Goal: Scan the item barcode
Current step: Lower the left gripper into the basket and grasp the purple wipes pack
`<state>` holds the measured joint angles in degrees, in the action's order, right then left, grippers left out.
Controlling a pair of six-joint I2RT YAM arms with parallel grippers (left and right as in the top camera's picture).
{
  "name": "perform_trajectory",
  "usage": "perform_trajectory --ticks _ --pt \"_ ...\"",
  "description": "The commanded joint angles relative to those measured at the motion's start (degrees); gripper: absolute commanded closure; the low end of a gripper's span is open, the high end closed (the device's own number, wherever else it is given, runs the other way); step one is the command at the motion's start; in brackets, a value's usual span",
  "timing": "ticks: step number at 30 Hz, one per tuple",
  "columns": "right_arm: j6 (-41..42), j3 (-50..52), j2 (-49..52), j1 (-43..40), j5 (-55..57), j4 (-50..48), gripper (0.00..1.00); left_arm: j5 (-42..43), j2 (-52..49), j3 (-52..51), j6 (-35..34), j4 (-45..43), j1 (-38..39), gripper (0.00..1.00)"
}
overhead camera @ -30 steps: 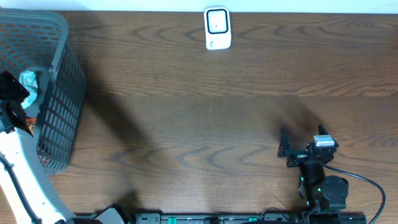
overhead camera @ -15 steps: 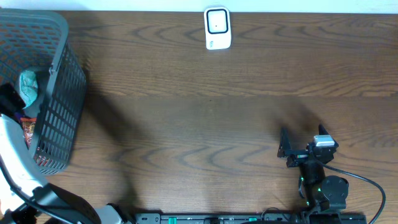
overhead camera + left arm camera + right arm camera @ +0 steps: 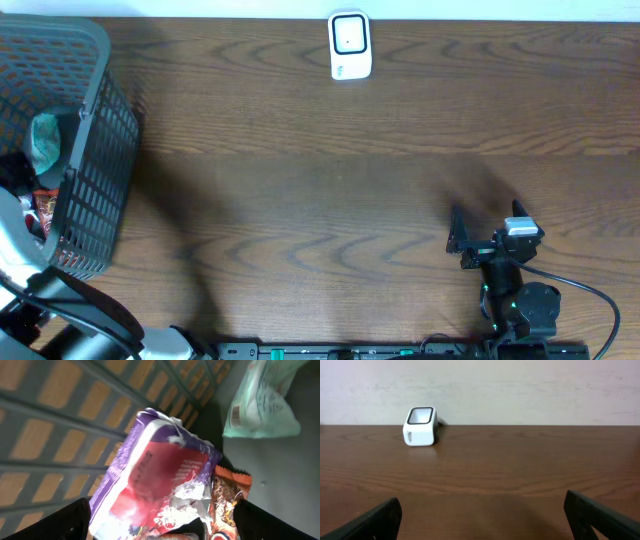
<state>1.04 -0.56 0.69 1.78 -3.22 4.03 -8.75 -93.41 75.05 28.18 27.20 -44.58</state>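
My left gripper (image 3: 167, 529) is down inside the grey mesh basket (image 3: 95, 150) at the table's left edge. It is open, with its black fingers on either side of the lower part of a purple and red packet (image 3: 160, 472). An orange packet (image 3: 227, 500) lies to the right of it. A mint green packet (image 3: 260, 402) with a barcode lies further back. The white scanner (image 3: 350, 45) stands at the far edge of the table, and also shows in the right wrist view (image 3: 420, 426). My right gripper (image 3: 458, 238) rests open near the front right, holding nothing.
The basket's mesh wall (image 3: 75, 415) is close on the left of the packets. Bare brown wood table (image 3: 320, 190) lies between the basket and the right arm. A pale wall (image 3: 520, 390) stands behind the scanner.
My left arm has drawn toward the table's front edge and reached deeper into the basket. Its jaws have narrowed slightly. The right arm has not moved.
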Motion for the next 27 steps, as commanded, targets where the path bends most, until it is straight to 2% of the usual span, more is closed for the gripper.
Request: perform_trajectory --ticks 1,8,10,17,19,21,22,27 --pt "0.8 0.2 -0.4 -0.5 -0.3 0.0 0.01 -0.7 -2.7 0.2 3.3 0.5 -0.2 0.09" --pt "0.8 0.2 -0.4 -0.5 -0.3 0.0 0.01 -5.3 -7.3 0.2 3.5 0.6 -0.3 0.10" --pt "0.8 0.2 -0.4 -0.5 -0.3 0.0 0.01 -5.5 -8.1 0.2 3.5 0.6 -0.4 0.14" --pt "0.8 0.2 -0.3 -0.5 -0.3 0.0 0.01 -5.5 -8.8 0.2 3.5 0.6 -1.3 0.46" --pt "0.8 0.2 -0.4 -0.5 -0.3 0.0 0.01 -5.4 -8.8 0.2 3.5 0.6 -1.3 0.58" --pt "0.8 0.2 -0.4 -0.5 -0.3 0.0 0.01 -5.4 -8.8 0.2 3.0 0.6 -1.3 0.78" --pt "0.8 0.2 -0.4 -0.5 -0.3 0.0 0.01 -5.4 -8.8 0.2 2.6 0.6 -1.3 0.92" --pt "0.8 0.2 -0.4 -0.5 -0.3 0.0 0.01 -5.4 -8.3 0.2 -1.1 0.7 -1.3 0.93"
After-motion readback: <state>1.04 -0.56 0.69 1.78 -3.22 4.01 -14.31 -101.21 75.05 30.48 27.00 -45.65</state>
